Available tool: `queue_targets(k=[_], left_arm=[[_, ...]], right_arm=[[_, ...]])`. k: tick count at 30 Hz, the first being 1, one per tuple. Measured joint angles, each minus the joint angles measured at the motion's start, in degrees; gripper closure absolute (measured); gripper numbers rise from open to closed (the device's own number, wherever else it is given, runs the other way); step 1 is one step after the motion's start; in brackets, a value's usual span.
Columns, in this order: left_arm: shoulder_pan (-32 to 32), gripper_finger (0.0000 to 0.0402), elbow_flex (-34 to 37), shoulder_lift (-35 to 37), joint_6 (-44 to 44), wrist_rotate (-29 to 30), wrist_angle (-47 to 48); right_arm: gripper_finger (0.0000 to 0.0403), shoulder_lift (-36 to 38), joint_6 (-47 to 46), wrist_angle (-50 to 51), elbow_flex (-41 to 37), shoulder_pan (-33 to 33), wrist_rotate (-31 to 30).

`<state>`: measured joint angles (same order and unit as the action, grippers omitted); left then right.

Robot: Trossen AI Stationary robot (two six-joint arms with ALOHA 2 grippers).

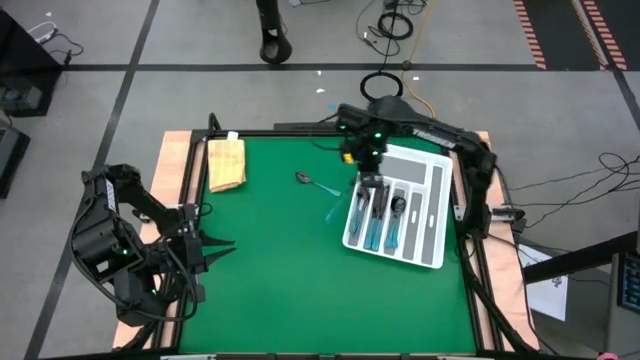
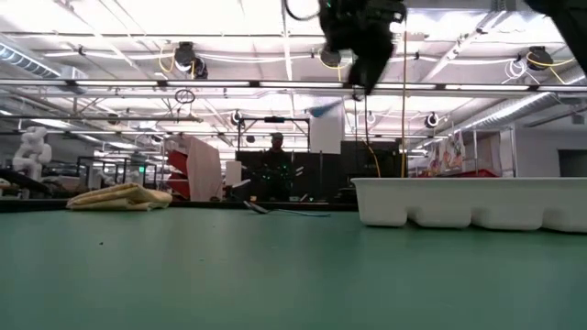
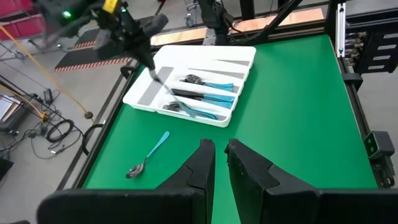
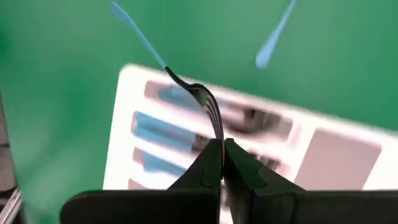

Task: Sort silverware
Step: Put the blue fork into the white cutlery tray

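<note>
My right gripper (image 1: 366, 182) hangs over the left end of the white tray (image 1: 432, 215), shut on a fork (image 4: 186, 87) with a light-blue handle. Several blue-handled pieces (image 1: 382, 222) lie in the tray's compartments. One spoon (image 1: 315, 183) lies flat on the green table left of the tray, also visible in the left wrist view (image 3: 149, 155). My left gripper (image 3: 219, 163) waits open over the table's left edge (image 1: 215, 246), touching nothing. My right gripper pinches the fork between its two fingers by the dark tines end (image 4: 217, 132), coming from above. The fork is lifted clear. It slants away below the fingers, its blue handle (image 2: 321, 108) high above the table and pointing out past the tray's left edge (image 1: 333, 213).
A tan folded cloth (image 1: 226, 162) lies at the table's far left corner. The tray's rightmost compartments (image 1: 437, 210) show bare grey. Open green surface (image 1: 300, 290) spreads over the near half. A metal frame borders the table (image 1: 470, 270).
</note>
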<state>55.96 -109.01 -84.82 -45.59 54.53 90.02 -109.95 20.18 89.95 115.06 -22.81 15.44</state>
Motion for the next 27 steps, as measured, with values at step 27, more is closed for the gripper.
queue_targets(k=[27], left_arm=[[-6.49, 0.035, 0.0, 0.0, 4.5, 4.59, -0.01]], right_arm=[[0.0394, 4.85, 9.47, -17.3, -27.69, -2.57, -9.7]])
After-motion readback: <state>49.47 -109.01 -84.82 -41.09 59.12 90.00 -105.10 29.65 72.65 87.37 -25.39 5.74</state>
